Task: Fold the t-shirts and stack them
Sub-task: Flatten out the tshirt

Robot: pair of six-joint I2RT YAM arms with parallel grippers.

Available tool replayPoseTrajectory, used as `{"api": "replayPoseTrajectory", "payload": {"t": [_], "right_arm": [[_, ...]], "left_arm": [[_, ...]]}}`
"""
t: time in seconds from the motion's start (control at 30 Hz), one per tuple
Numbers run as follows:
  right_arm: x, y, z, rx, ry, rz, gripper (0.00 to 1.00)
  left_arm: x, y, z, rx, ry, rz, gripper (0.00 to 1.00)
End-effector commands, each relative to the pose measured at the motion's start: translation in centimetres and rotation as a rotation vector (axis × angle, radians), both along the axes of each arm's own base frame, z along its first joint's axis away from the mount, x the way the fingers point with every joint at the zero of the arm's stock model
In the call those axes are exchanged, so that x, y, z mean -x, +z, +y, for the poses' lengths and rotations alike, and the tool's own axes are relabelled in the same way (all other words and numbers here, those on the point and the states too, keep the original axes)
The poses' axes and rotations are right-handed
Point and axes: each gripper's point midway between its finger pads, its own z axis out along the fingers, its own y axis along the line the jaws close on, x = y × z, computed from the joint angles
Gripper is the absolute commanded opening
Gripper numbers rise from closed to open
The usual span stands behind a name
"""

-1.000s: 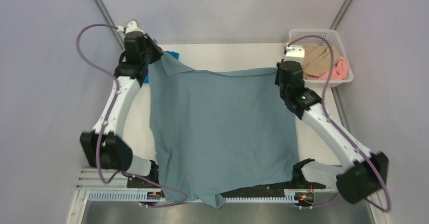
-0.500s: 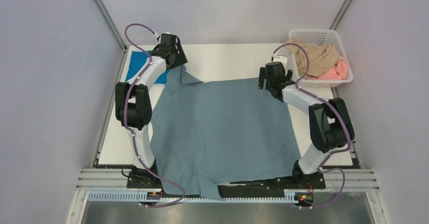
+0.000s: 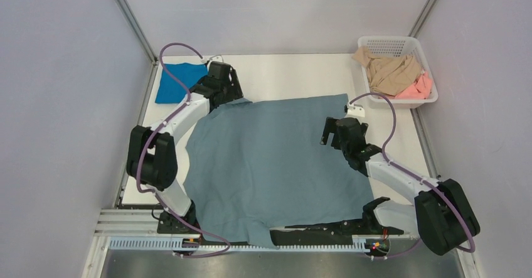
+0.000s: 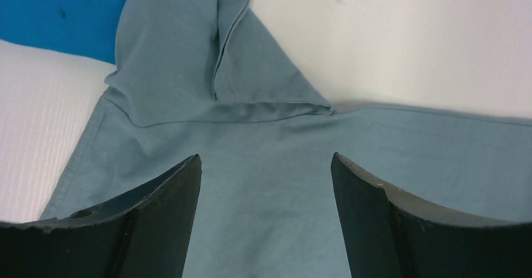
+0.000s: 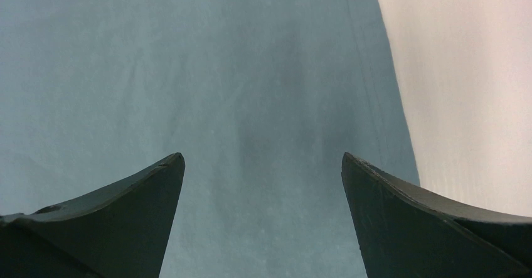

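The large grey-blue t-shirt (image 3: 276, 165) lies spread flat on the white table (image 3: 288, 74), its near hem hanging over the front rail. One sleeve (image 4: 213, 58) is folded at the back left corner. My left gripper (image 3: 226, 91) (image 4: 266, 159) hovers open over that corner, nothing between its fingers. My right gripper (image 3: 337, 133) (image 5: 262, 155) stands open above the shirt's right side, close to its edge. A bright blue t-shirt (image 3: 179, 82) (image 4: 56, 14) lies folded at the back left. Tan (image 3: 389, 71) and pink (image 3: 419, 88) t-shirts are bunched in the basket.
A white plastic basket (image 3: 392, 41) stands at the back right corner. Grey walls close in the table on three sides. Bare white table shows behind the grey-blue shirt and along its right edge (image 5: 464, 90).
Both grippers opened and let go of the grey-blue shirt's far corners. Both arms drew back toward the near side, and the shirt's far edge settled flat on the table.
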Motion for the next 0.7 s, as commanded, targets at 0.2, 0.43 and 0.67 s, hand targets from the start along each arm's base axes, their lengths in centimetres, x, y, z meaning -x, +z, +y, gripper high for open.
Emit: {"api": "replayPoseTrajectory", "payload": {"t": [0.2,0.43,0.67], "right_arm": [[-3.0,0.7,2.5,-0.053,0.057,-0.068,0.98],[-3.9,-1.3,2.3,0.020,0.072,-0.031,0.98],[-3.2,-3.9,2.2,0.050,0.107,0.031,0.98]], "left_arm": [[-1.7,-3.7,0.8,0.038,0.098,0.009,0.82],[-4.7,-7.5,-1.0,0.099,0.089,0.072,0.82],[-9.0,-7.7,-4.1,0.211,0.042,0.019,0.82]]}}
